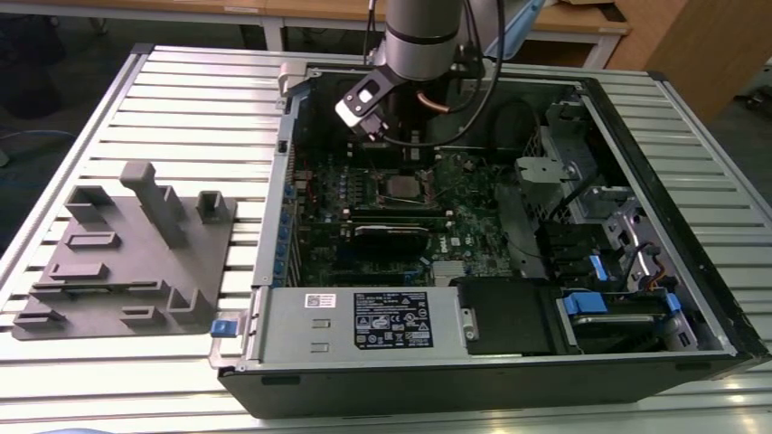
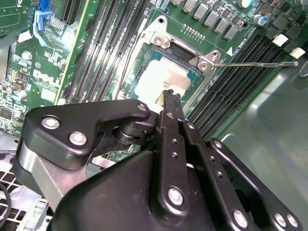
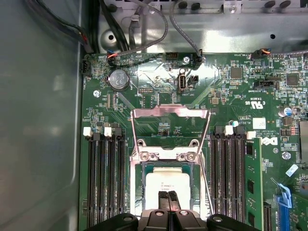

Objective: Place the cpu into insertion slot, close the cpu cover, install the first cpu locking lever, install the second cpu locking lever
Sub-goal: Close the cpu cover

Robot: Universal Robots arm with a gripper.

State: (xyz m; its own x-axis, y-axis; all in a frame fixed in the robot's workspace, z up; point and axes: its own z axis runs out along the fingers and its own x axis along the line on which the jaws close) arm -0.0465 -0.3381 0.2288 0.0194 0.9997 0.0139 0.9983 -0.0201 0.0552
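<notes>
Hand is down inside the open case, over the board. In both wrist views I see its two fingers pressed together, pinching nothing. Their tips are right at the top of the cpu; I cannot tell whether they actually touch it.

Cpu lies flat in the slot, pale top facing up and green edge showing all round it inside the rim. Cover stands open, tilted back on its hinge, so the chip is bare. In the second wrist view a thin lever runs out from one corner of the slot across the memory slots; it is not latched down.

From the exterior view, the arm comes down into the far part of the case, which lies on its side on the slatted surface. A grey holder block lies on that surface at the exterior view's left, just beside the case.
</notes>
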